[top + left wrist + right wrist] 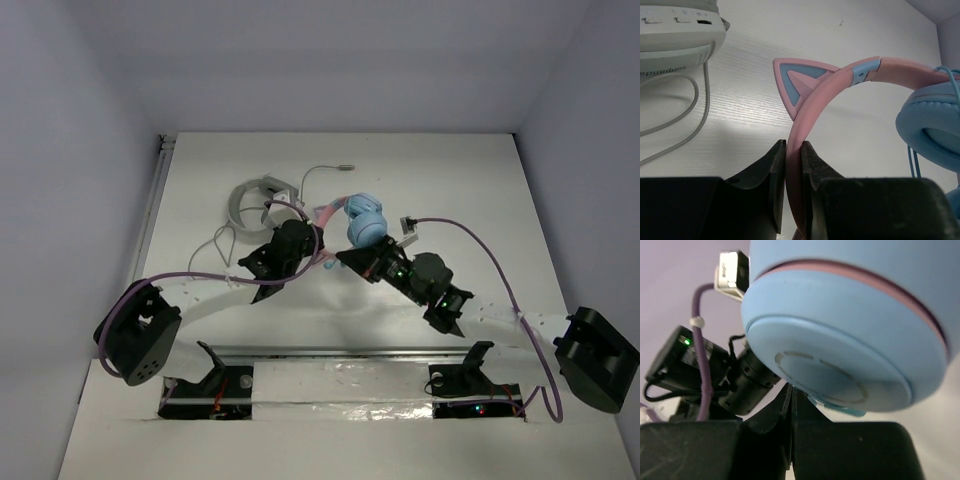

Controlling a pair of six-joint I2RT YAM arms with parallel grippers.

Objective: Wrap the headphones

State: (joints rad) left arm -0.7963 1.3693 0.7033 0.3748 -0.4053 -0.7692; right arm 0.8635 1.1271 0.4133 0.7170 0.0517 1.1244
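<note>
The headphones (365,225), pink cat-eared with light blue cups, are held up above our white table (470,170) between pale walls (340,70); left hand (793,147) clamps their band, right hand (791,390) is pressed together.

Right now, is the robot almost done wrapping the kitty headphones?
Not finished yet. Done: the headphones are grabbed. In hand: the left gripper is shut on the pink headband, and the right gripper is shut just beside a blue ear cup. The thin cable is already looped around the headphones by the cups.

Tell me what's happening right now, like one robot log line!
left gripper: shut on headphones | right gripper: shut, by blue ear cup
</note>
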